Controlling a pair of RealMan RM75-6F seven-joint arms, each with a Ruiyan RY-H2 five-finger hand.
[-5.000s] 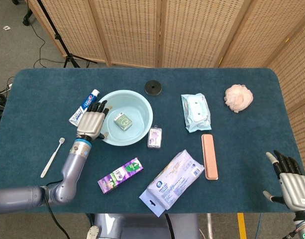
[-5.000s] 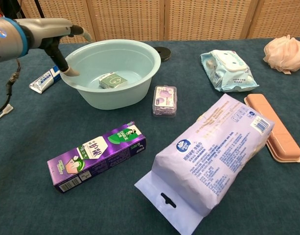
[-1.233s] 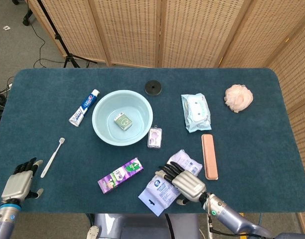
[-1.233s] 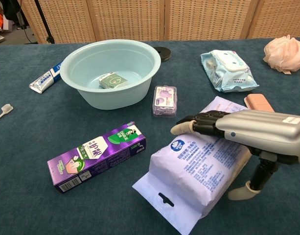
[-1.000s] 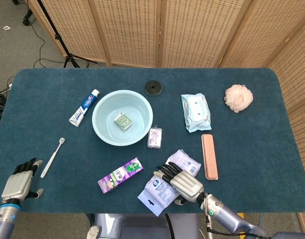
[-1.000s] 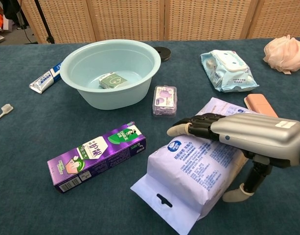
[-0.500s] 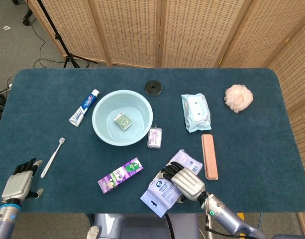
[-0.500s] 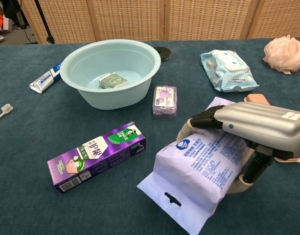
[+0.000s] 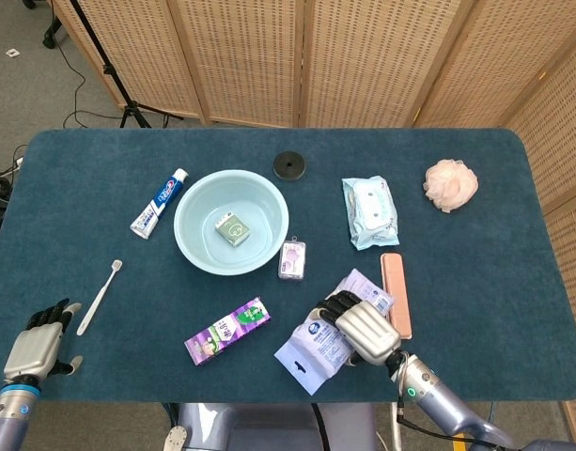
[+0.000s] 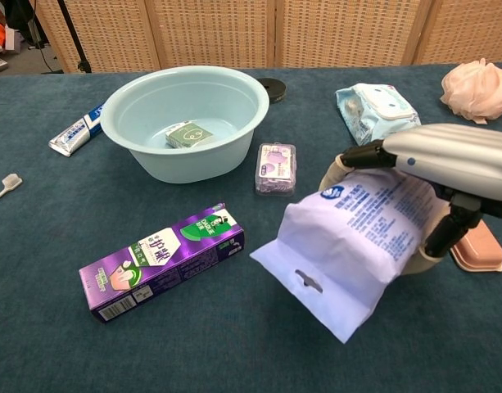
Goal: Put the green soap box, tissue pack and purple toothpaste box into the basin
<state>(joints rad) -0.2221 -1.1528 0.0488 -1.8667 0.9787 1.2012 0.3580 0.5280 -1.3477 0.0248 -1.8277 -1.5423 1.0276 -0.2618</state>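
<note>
Right silver robot hand [image 10: 447, 176] wrapped around the pale lilac plastic tissue pack [image 10: 361, 246], fingers [image 10: 361, 160] curled over the top edge, thumb underneath. Pack lifted clear of the dark teal felt tabletop [image 10: 38, 327], tilted, hang-hole flap drooping toward the near edge. Just beside the hand on its right, a salmon-pink oblong case [image 9: 394, 291], lying flat. Ahead of the pack, a small clear box with a purple insert [image 10: 276, 168], standing close to the light blue round plastic basin [image 10: 128, 123]. Inside the basin, the green soap box [image 10: 187, 134], flat on the bottom. Left of the lifted pack and well short of the basin, the purple toothpaste box [image 10: 163, 260], lying on the felt at a slant. Far off at the near left edge in the head view, left silver hand [image 9: 34, 344] holding nothing, fingers spread apart, alongside a white toothbrush [image 9: 99, 297].
</note>
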